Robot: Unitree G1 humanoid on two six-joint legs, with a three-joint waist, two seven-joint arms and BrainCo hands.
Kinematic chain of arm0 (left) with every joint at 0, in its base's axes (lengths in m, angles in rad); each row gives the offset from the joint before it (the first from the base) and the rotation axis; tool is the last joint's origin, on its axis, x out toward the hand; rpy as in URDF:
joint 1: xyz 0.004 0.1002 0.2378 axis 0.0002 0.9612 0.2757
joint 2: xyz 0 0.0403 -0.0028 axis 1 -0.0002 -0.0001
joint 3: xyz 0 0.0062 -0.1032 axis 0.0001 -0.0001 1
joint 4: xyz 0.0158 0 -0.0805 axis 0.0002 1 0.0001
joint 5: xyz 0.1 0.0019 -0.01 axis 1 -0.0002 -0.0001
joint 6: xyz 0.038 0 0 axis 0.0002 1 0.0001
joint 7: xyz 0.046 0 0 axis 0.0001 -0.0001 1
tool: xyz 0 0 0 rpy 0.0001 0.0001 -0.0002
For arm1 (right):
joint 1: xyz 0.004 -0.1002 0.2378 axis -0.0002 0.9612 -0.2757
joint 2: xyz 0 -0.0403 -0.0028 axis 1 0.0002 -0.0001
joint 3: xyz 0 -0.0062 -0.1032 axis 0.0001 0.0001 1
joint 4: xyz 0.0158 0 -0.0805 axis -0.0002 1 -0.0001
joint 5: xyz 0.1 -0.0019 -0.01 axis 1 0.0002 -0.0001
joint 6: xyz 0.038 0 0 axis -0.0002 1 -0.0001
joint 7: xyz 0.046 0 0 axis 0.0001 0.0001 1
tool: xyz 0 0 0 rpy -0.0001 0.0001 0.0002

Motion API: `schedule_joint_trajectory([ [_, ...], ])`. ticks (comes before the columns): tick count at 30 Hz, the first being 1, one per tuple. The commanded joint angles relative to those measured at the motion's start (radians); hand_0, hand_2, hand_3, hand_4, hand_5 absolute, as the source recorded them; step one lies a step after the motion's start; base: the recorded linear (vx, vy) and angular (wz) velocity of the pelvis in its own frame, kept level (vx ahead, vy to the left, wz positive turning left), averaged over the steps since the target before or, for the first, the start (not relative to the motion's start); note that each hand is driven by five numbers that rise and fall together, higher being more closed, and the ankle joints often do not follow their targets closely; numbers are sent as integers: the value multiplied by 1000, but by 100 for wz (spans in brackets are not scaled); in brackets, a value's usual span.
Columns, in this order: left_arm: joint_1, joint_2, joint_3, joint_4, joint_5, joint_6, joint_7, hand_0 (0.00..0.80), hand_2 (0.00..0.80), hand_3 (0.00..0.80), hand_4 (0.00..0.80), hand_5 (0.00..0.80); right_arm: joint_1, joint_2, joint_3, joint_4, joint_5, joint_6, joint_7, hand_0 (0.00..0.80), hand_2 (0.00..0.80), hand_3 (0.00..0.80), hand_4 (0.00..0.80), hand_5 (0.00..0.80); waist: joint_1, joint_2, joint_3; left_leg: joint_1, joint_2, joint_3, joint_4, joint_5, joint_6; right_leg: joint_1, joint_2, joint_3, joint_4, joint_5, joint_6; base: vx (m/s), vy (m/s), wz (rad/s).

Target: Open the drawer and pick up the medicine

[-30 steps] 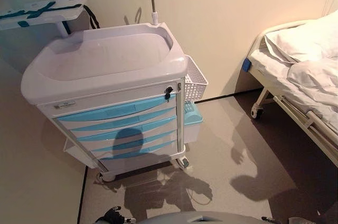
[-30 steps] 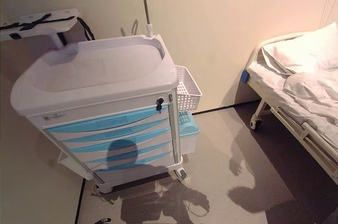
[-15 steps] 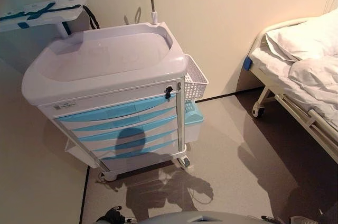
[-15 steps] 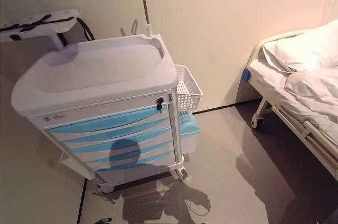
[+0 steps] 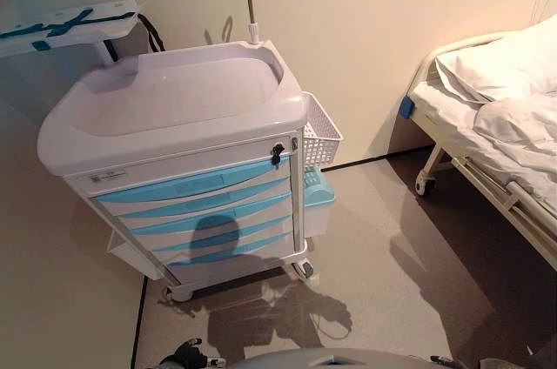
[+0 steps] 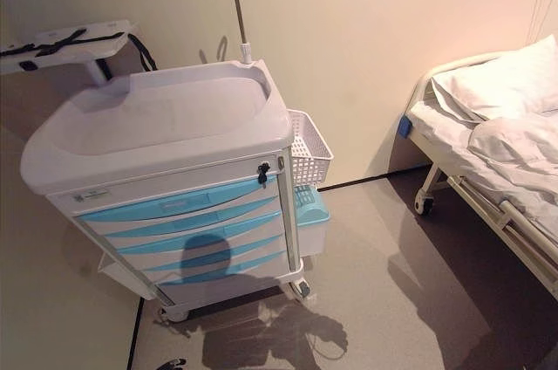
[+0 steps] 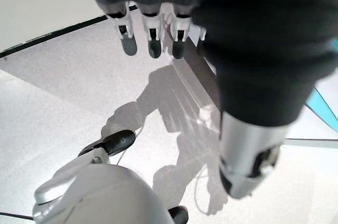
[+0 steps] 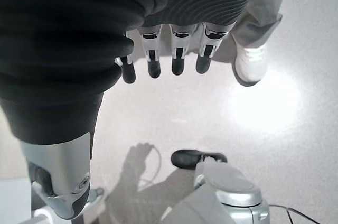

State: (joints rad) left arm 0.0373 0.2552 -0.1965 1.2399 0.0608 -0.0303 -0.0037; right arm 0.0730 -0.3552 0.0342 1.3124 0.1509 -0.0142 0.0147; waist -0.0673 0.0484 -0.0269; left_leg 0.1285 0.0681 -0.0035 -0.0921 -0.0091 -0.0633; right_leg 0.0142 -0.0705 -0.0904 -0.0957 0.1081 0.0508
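Five blue drawers (image 5: 196, 186) sit closed in the one white cart (image 5: 183, 160) I see from the head, one white basket (image 5: 320, 130) on its side, one bed (image 5: 496, 117) right. No medicine shows. In my left wrist view the left hand (image 7: 150, 34) hangs with fingers straight, empty. In my right wrist view the right hand (image 8: 169, 55) hangs likewise, a person's shoe (image 8: 249, 63) beyond.

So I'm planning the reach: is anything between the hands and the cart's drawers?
Nothing visible blocks them. The blue drawers on the cart are all shut, with only bare floor in front. The left hand and right hand hang open over the floor. No medicine shows.
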Motion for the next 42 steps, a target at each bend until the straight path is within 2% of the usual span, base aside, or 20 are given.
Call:
schedule_joint_trajectory([
  [1,-61,21,28,42,-18,-13,1,0,0,0,0,0,-70,39,5,69,10,-2,-2,0,0,0,0,0,-26,-58,-8,-19,-75,-8,26,-30,48,55,-26,-5,50,-78,83,0,0,0],
  [8,-65,20,31,37,-38,-14,3,0,0,0,0,0,-76,34,11,64,3,-1,-5,0,0,0,0,0,-23,-71,6,-46,-75,-15,16,-12,48,23,-25,-6,50,-65,85,-26,8,0],
  [16,-102,41,43,33,-77,-20,20,0,0,0,0,0,-125,23,42,45,8,-6,-17,0,0,0,0,0,-10,-90,45,-169,-79,-13,5,34,41,-87,-26,-16,11,-6,91,-123,9,-1],
  [18,-111,46,41,29,-82,-22,25,0,0,0,0,0,-133,20,50,38,8,-8,-20,0,0,0,0,0,-9,-92,64,-199,-78,-14,5,44,38,-116,-25,-19,9,4,91,-154,9,1],
  [19,-128,59,41,11,-99,-25,36,0,0,0,0,0,-149,13,64,26,11,-11,-23,0,0,0,0,0,-8,-93,96,-247,-81,-19,5,62,34,-161,-25,-21,9,19,90,-149,4,0],
  [22,-142,70,45,-3,-121,-29,45,0,0,0,0,0,-162,9,73,15,16,-15,-28,0,0,0,0,0,-8,-93,113,-284,-84,-24,5,78,33,-199,-25,-24,11,31,88,-143,6,3],
  [28,-193,96,78,-88,-225,-50,78,0,0,0,0,0,-195,0,97,-25,31,-28,-44,0,0,0,0,0,-6,-100,194,-379,-82,-32,30,100,38,-297,-30,-19,41,45,82,-121,2,3],
  [29,-226,99,90,-141,-290,-66,84,0,0,0,0,0,-213,-2,108,-43,38,-36,-52,0,0,0,0,0,-6,-103,230,-423,-83,-39,54,103,43,-348,-30,-15,70,45,78,-108,5,1],
  [33,-266,98,102,-218,-386,-86,98,0,0,0,0,0,-239,-2,116,-62,57,-42,-62,0,0,0,0,0,-7,-108,260,-480,-89,-49,81,105,48,-423,-33,-15,127,35,70,-123,4,4],
  [35,-316,87,101,-284,-456,-104,116,0,0,0,0,0,-254,-1,122,-79,69,-46,-69,0,0,0,0,0,-12,-117,281,-547,-95,-52,135,98,50,-481,-42,-19,172,24,64,-162,-15,5],
  [42,-390,57,85,-393,-585,-132,127,0,0,0,0,0,-280,-2,143,-101,85,-53,-79,0,0,0,0,0,-23,-135,281,-673,-104,-66,222,76,52,-578,-45,-24,217,12,58,-62,-24,10],
])
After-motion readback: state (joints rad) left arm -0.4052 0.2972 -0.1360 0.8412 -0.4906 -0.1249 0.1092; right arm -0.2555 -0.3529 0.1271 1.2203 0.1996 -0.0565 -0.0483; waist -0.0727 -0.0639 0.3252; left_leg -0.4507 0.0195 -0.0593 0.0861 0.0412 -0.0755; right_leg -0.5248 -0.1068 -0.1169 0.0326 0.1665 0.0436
